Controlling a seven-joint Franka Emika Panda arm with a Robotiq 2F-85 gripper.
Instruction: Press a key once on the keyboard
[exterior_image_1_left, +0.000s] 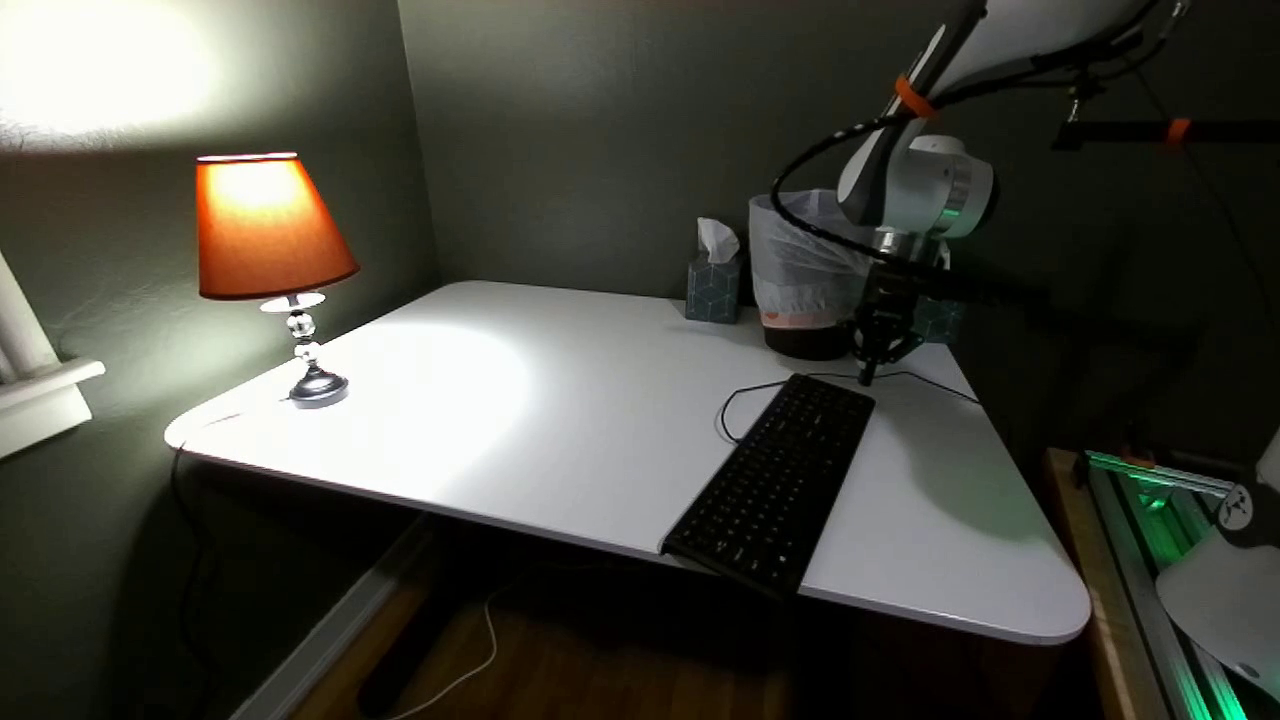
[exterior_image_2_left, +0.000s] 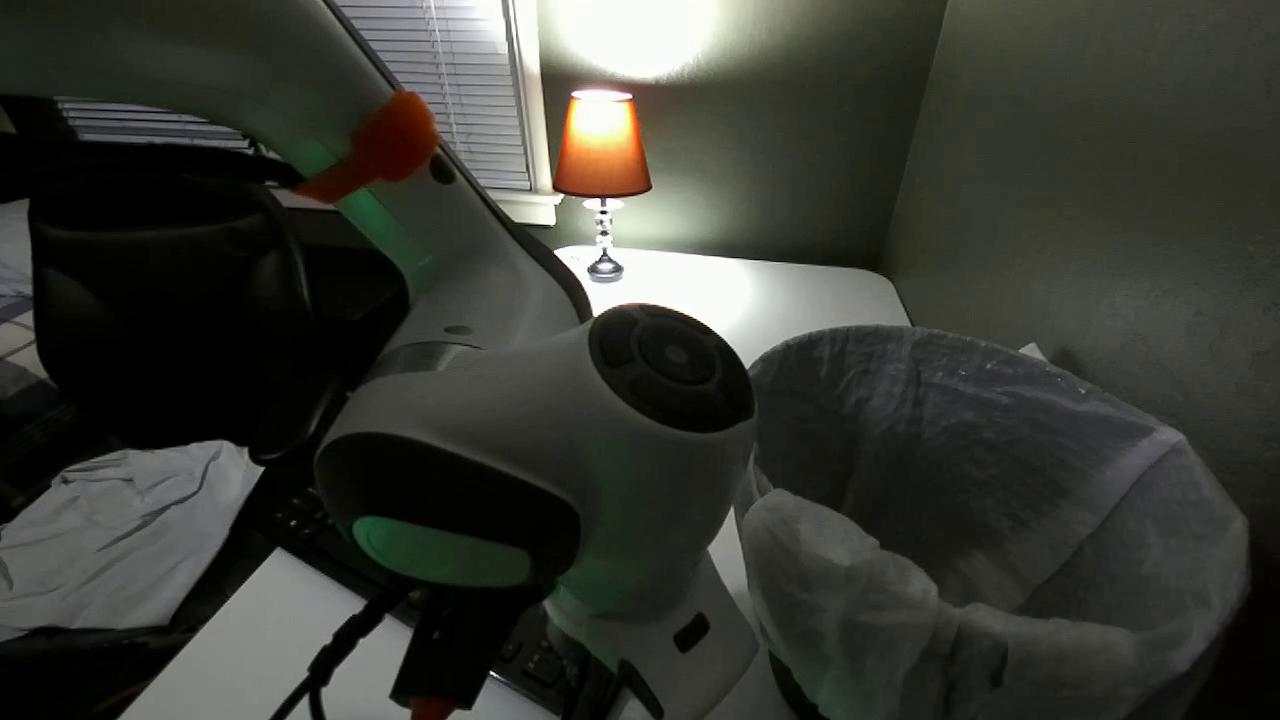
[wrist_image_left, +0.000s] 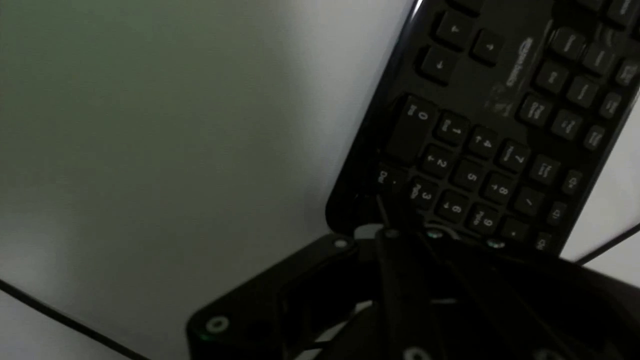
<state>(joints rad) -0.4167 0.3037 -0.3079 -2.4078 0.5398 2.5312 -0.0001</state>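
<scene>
The black keyboard (exterior_image_1_left: 775, 480) lies on the white table, its near end sticking out past the table edge in an exterior view. In another exterior view the arm covers most of the keyboard (exterior_image_2_left: 540, 665). The wrist view shows the keyboard's number pad end (wrist_image_left: 467, 175). My gripper (exterior_image_1_left: 866, 375) points down by the keyboard's far corner. In the wrist view the fingertips of the gripper (wrist_image_left: 392, 205) are together, with nothing seen between them, and overlap the corner beside the Del key. I cannot tell whether they touch the keyboard.
A bin with a white liner (exterior_image_1_left: 805, 265) stands right behind the gripper. A tissue box (exterior_image_1_left: 712, 290) is to its left. A lit orange lamp (exterior_image_1_left: 270, 230) stands at the table's far left. A thin dark cable (exterior_image_1_left: 735, 395) runs round the keyboard's far end.
</scene>
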